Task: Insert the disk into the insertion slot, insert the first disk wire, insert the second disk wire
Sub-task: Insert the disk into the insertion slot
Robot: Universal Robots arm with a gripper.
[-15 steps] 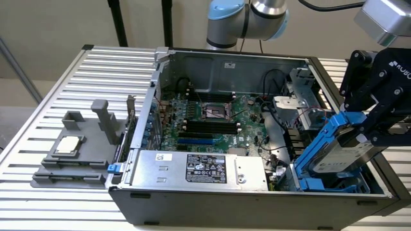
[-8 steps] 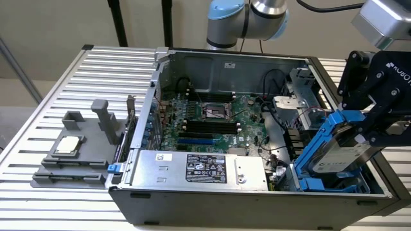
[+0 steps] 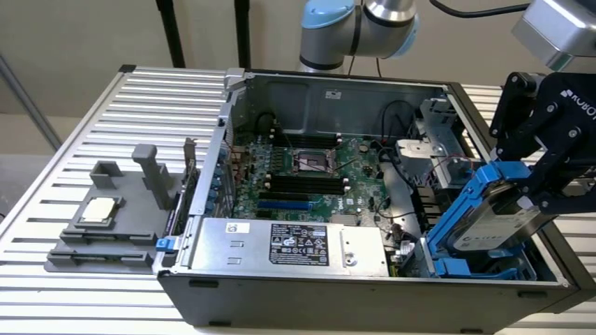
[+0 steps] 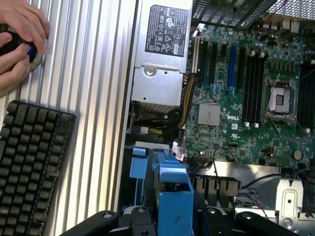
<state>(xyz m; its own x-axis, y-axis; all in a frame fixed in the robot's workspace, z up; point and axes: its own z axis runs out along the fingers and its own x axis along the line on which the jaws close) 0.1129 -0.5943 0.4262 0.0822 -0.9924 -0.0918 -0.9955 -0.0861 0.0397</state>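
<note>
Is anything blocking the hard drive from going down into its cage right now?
Nothing visible does. The hard drive leans tilted, its lower end already inside the cage at the exterior view's right; the gripper is at its upper end.

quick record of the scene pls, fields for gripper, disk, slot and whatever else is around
gripper: at the disk, above the case corner on the exterior view's right
disk: in its blue carrier, tilted, lower end down at the insertion slot, upper end above the case
insertion slot: blue cage next to the power supply
disk wires: cannot tell
case: open, motherboard exposed
outside the case: keyboard, a person's hands, grey fixture
</note>
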